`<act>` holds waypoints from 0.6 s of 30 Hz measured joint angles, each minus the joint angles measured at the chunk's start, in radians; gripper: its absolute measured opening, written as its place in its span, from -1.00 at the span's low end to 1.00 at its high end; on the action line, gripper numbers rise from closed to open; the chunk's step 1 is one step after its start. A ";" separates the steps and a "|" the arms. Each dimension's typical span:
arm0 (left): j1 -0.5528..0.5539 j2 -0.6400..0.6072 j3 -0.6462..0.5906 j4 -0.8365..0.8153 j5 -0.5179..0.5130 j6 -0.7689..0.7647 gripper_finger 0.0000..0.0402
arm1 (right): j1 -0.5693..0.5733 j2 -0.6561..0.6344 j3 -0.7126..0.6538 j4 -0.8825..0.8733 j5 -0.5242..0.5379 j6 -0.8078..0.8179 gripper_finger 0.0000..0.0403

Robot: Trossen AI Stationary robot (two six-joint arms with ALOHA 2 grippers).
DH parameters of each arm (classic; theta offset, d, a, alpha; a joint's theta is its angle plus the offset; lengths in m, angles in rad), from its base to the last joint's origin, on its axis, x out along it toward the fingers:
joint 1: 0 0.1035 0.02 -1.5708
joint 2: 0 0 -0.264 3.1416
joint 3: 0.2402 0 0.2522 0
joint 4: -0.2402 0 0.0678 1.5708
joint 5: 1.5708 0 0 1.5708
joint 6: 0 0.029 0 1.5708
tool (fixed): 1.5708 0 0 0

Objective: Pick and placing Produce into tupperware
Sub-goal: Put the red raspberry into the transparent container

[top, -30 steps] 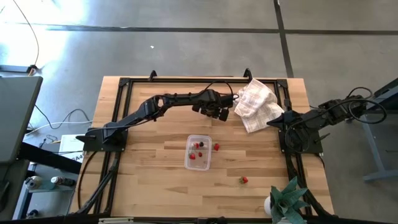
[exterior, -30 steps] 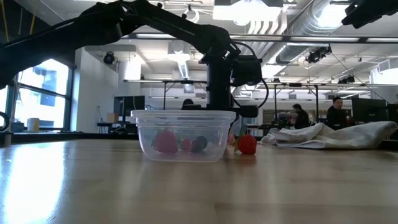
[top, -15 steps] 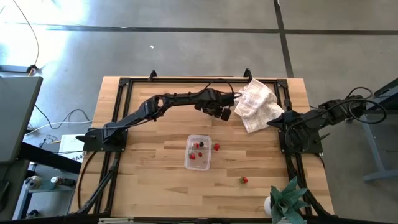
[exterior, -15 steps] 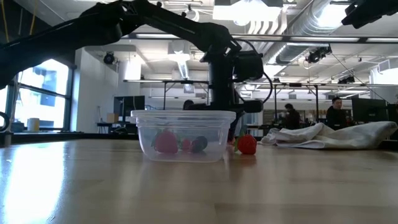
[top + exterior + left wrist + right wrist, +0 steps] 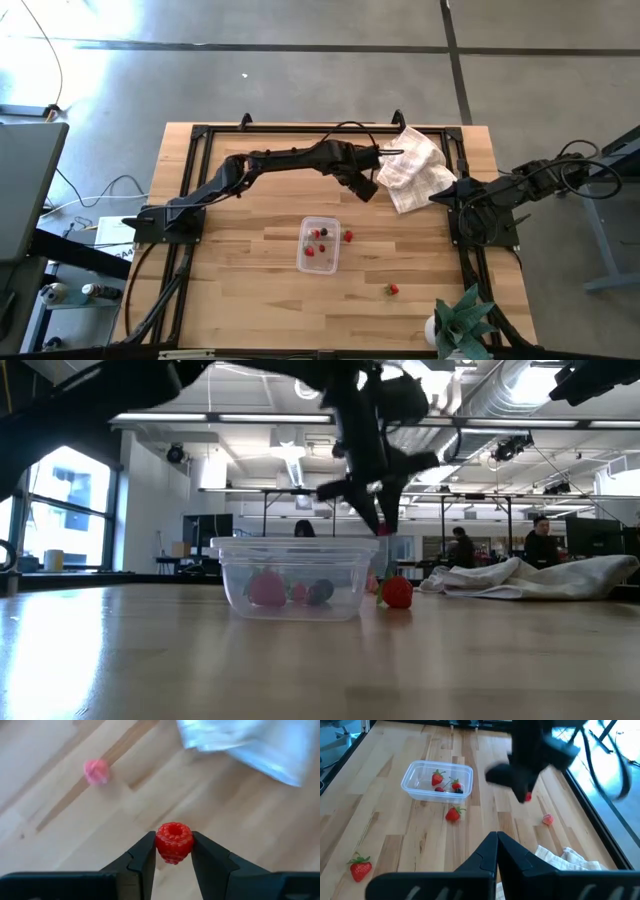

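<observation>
My left gripper (image 5: 367,190) hangs above the table's far middle, shut on a red raspberry (image 5: 174,841), which also shows in the low view (image 5: 384,530). The clear tupperware (image 5: 319,245) stands on the table nearer the front and holds strawberries and a dark berry (image 5: 440,789). One strawberry (image 5: 348,236) lies on the wood beside the tupperware, and another (image 5: 392,289) lies toward the near edge. A pale pink raspberry (image 5: 96,771) lies on the wood below my left gripper. My right gripper (image 5: 497,840) is shut and waits at the table's right edge. My left gripper pinches the raspberry's two opposite sides (image 5: 159,843) between its two fingertips (image 5: 145,855). The fingers come steeply from above, pointing down. The berry's hollow end faces the wrist camera, and it hangs clear of the table.
A crumpled white checked cloth (image 5: 415,168) lies at the far right, close to my left gripper. A green paper plant (image 5: 462,320) stands at the near right corner. Bare wood lies around the tupperware. People stand in the room beyond the table.
My left gripper has risen from close to the table behind the tupperware, rolling about its own axis and drifting a little toward the right edge. The raspberry between its fingers has come up with it and now hangs clear above the tupperware's rim height.
</observation>
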 joint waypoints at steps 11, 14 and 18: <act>-0.141 -0.139 0.000 -0.127 -0.004 0.243 -0.46 | 0.000 0.000 0.000 0.000 0.000 0.000 -1.00; -0.187 -0.144 0.001 -0.159 0.021 0.304 -0.46 | 0.000 0.000 0.000 0.000 0.000 0.000 -1.00; -0.240 -0.154 -0.001 -0.207 0.110 0.378 -0.46 | 0.000 0.000 0.000 0.000 0.000 0.000 -1.00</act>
